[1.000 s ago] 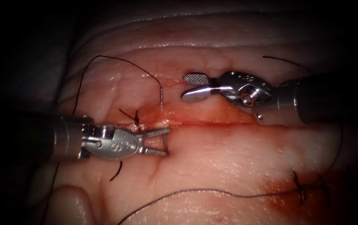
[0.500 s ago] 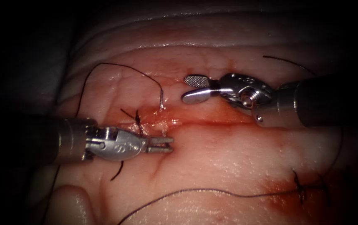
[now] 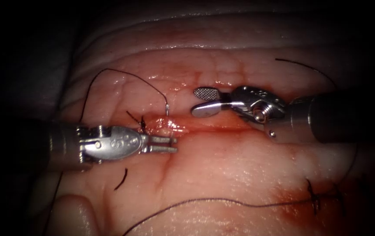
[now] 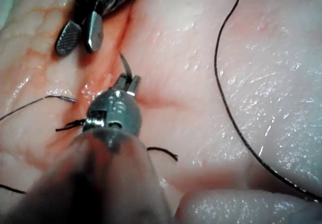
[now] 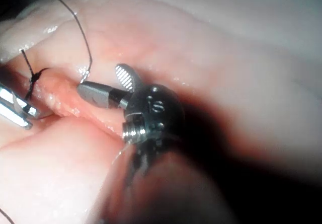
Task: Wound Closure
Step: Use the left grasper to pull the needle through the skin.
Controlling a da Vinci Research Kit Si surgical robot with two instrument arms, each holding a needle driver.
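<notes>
The tissue (image 3: 248,170) has its cut (image 3: 213,127) running across the endoscope view. My left tool (image 3: 175,144) lies at the cut's left end, jaws shut on the curved needle (image 4: 125,65) close to its point, which sticks out past the jaws. The needle's middle is buried in the tissue. Its tail (image 3: 167,108) stands out of the far edge, with dark thread (image 3: 109,70) arching away to the left. My right tool (image 3: 196,102) hovers over the far edge just right of the tail, jaws open and holding nothing. It is also seen at close range as the right tool (image 5: 100,79).
A tied knot (image 3: 143,124) with short cut ends sits on the cut beside the left tool's wrist. A second stitch (image 3: 314,200) lies at the lower right, where red fluid stains the tissue. A long loose strand of thread (image 3: 213,201) crosses the near tissue.
The left jaws, open around the needle's point a second ago, have shut on it and shifted up and left. The needle's tail has sunk lower toward the cut. The right tool barely moved.
</notes>
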